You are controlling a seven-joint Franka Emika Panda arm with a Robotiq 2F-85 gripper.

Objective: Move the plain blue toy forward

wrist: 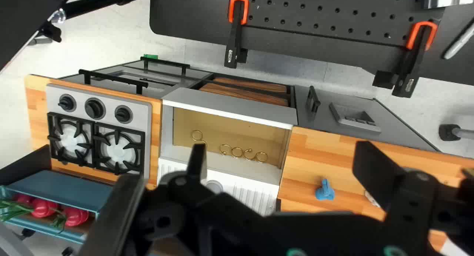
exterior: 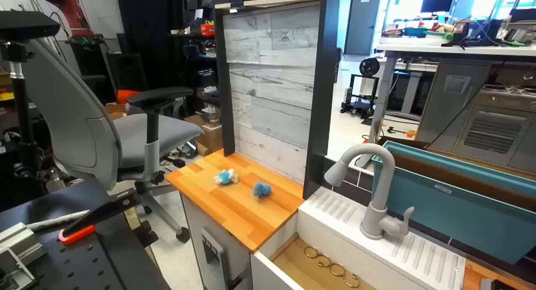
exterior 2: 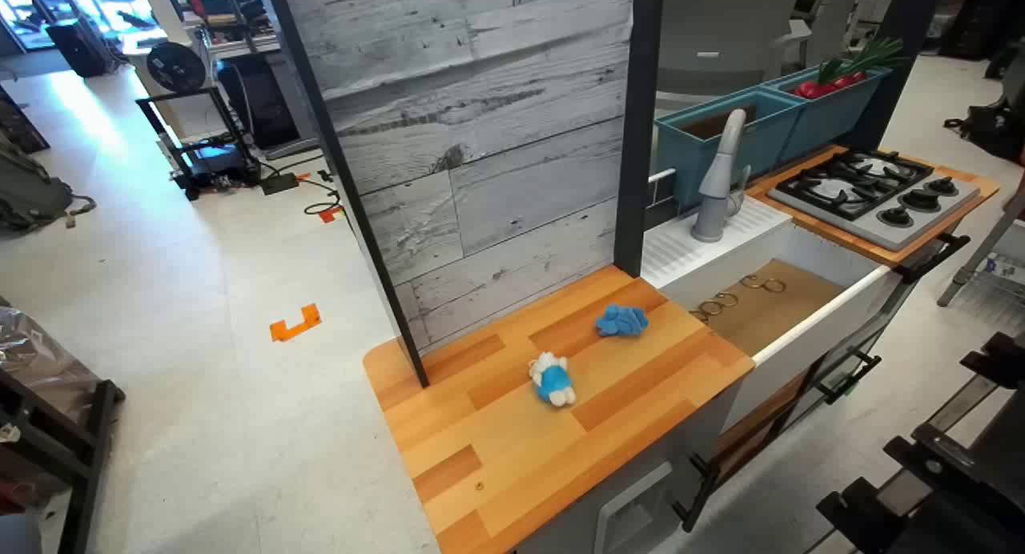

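The wooden tabletop (exterior 2: pixel 657 382) has the white sink (exterior: pixel 335 244) on its right side in both exterior views. The claw (wrist: pixel 280 158) is well apart from this wood; its jaws stand wide from each other and have hold of nothing. By my judgement, the approach is the step in hand, and the grasp is not yet made. The next move should, I think, come down without disturbing the white-and-blue toy (exterior 2: pixel 552 380) and take gently the plain blue toy (exterior 2: pixel 621 321); which way is "forward", I cannot say. This last one lies toward the right, near its companion but not touching; it is blue all over, lumpy, and looks soft.
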